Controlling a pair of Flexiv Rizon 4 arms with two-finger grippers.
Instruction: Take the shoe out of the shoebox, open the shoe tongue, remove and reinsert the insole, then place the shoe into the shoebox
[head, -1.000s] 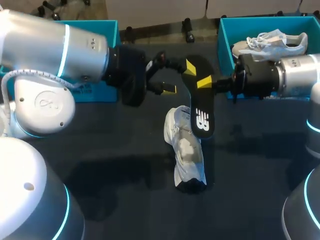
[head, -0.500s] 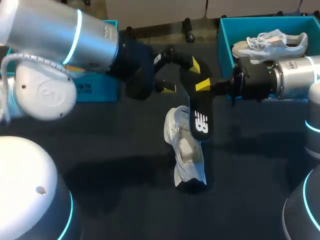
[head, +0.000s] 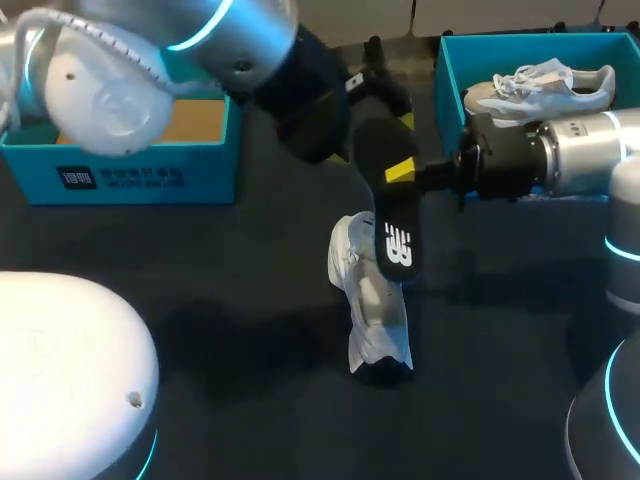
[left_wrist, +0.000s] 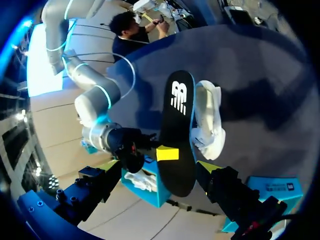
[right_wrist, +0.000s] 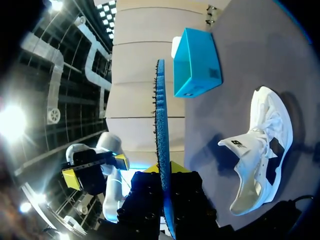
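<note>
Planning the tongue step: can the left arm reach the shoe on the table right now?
Probably not cleanly. The insole, clamped in the right fingers, hangs just above the shoe and covers part of it, between the left arm and the shoe.

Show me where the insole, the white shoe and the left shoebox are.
insole (head: 397, 243): head view, on its white logo.
white shoe (head: 347, 260): head view, on its laced upper.
left shoebox (head: 205, 175): head view, on its front wall.

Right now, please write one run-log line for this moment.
insole: out of shoe | right fingers: shut on insole | left fingers: open | shoe: on table
</note>
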